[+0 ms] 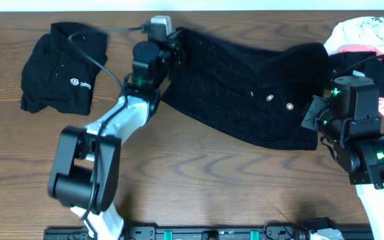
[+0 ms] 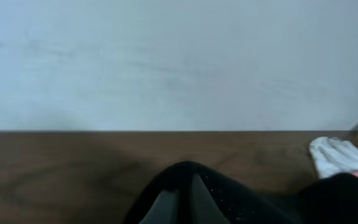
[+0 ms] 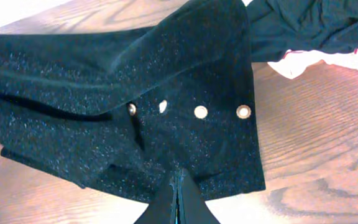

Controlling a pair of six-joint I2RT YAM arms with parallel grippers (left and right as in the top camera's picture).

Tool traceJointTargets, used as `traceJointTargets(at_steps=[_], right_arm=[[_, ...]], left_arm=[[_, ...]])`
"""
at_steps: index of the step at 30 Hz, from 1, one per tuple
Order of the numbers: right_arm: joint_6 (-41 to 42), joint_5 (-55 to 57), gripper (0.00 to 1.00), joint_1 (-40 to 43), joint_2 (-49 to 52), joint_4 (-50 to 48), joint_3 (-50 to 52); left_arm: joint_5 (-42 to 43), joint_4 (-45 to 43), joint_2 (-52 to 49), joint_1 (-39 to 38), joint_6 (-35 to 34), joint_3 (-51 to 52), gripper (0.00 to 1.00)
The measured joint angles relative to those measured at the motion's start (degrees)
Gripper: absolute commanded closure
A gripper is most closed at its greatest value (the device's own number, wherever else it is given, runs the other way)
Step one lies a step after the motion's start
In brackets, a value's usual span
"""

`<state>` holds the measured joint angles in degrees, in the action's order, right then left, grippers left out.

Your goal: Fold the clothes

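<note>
Pinching black sparkly garment at one end: left gripper clamping its far-left corner, right gripper fingers closed together, empty, above edge near metal studs.

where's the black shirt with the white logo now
In the overhead view, the black logo shirt lies at the left end of the table, just left of the left arm and apart from the black sparkly garment spread across the middle.
</note>
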<state>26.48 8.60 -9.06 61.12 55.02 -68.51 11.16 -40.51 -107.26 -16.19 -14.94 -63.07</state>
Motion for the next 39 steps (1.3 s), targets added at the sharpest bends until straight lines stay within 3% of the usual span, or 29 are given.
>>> traceJointTargets(at_steps=[14,15,16,17,23,28,29,31,33,34,37,39], right_arm=[[0.0,0.0,0.99,0.0,0.0,0.0,0.0],[0.0,0.0,0.99,0.0,0.0,0.0,0.0],[0.0,0.0,0.99,0.0,0.0,0.0,0.0],[0.0,0.0,0.99,0.0,0.0,0.0,0.0],[0.0,0.0,0.99,0.0,0.0,0.1,0.0],[0.0,-0.1,0.99,0.0,0.0,0.9,0.0],[0.0,-0.1,0.99,0.0,0.0,0.9,0.0],[0.0,-0.1,0.99,0.0,0.0,0.7,0.0],[0.0,-0.1,0.99,0.0,0.0,0.2,0.0],[0.0,0.0,0.99,0.0,0.0,0.0,0.0],[0.0,0.0,0.99,0.0,0.0,-0.8,0.0],[0.0,0.0,0.99,0.0,0.0,-1.1,0.0]], left_arm=[[-6.5,-3.4,-10.5,0.0,5.0,-13.7,0.92],[-6.6,-3.4,-10.7,0.0,5.2,-14.4,0.67],[-6.9,-3.4,-10.8,0.0,5.7,-15.2,0.20],[-7.2,-3.5,-10.8,0.1,5.9,-16.2,0.02],[-8.2,-1.2,-10.4,1.1,6.0,-18.8,0.02],[-8.6,21.0,-7.0,2.6,7.0,-18.9,0.02],[-8.7,26.8,-5.6,2.8,7.6,-18.8,0.04],[-8.6,37.7,-2.1,3.3,8.8,-18.6,0.37],[-8.7,48.7,2.3,3.6,10.8,-18.7,0.82],[-8.6,53.3,4.1,3.7,11.4,-18.7,0.94],[-8.6,64.1,8.3,3.7,13.1,-19.1,0.94],[-8.6,65.8,8.6,3.6,13.6,-18.7,0.94]])
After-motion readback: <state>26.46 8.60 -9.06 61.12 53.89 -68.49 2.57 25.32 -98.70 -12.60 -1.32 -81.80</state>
